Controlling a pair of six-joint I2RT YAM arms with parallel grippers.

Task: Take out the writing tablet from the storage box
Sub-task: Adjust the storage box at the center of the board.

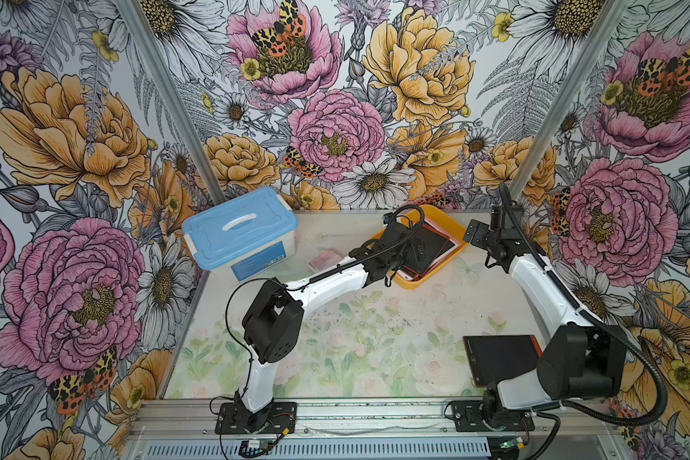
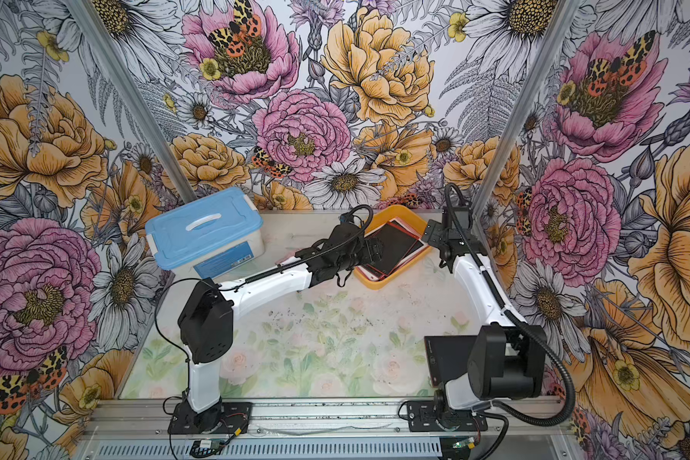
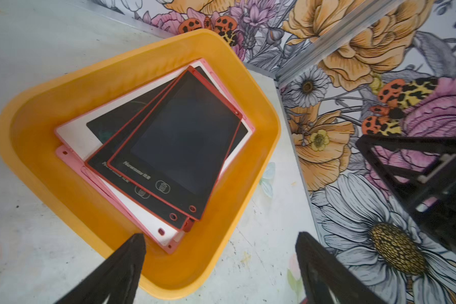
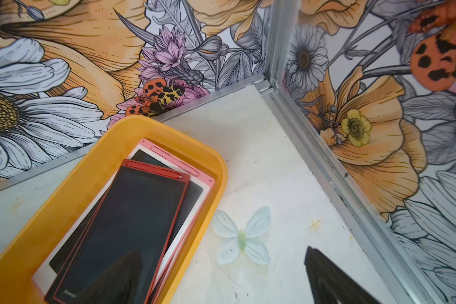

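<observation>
One writing tablet (image 1: pixel 498 358) on the table (image 1: pixel 375 318) in both top views only; left claw (image 3: pixel 220 235), right claw (image 1: pixel 479 234) released.

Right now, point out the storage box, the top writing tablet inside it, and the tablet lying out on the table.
storage box (image 3: pixel 37 136): left wrist view, bare inner wall.
top writing tablet (image 3: pixel 179 139): left wrist view, middle of dark screen.
tablet on the table (image 1: pixel 498 358): in a top view, dark screen.
</observation>
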